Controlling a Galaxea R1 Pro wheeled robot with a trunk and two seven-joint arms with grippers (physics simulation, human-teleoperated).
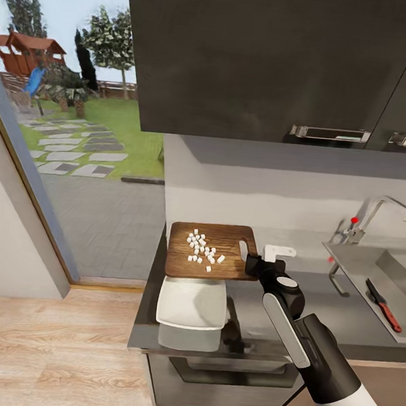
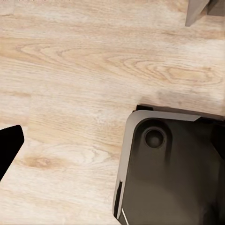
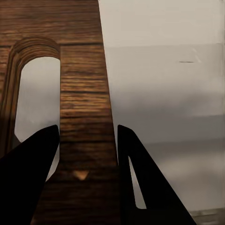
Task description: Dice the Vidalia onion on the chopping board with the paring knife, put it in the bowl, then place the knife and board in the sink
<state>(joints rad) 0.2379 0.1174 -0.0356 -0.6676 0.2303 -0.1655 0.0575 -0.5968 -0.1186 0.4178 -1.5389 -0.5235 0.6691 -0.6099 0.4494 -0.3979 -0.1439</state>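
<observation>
While the diced onion pieces (image 1: 202, 247) lie loose on the chopping board (image 1: 182, 260), the board is held up above the countertop (image 1: 353, 321) just behind the bowl (image 1: 192, 303). At its right edge, the right gripper (image 1: 251, 261) has its 2 fingers (image 3: 33, 183) straddling the strip beside the handle slot (image 3: 33, 93), apparently pinching it. Stiff and fairly light, the wood should hold there, though tilting would spill the dice. Further right, the paring knife (image 1: 384, 304) lies in the sink (image 1: 358, 256).
</observation>
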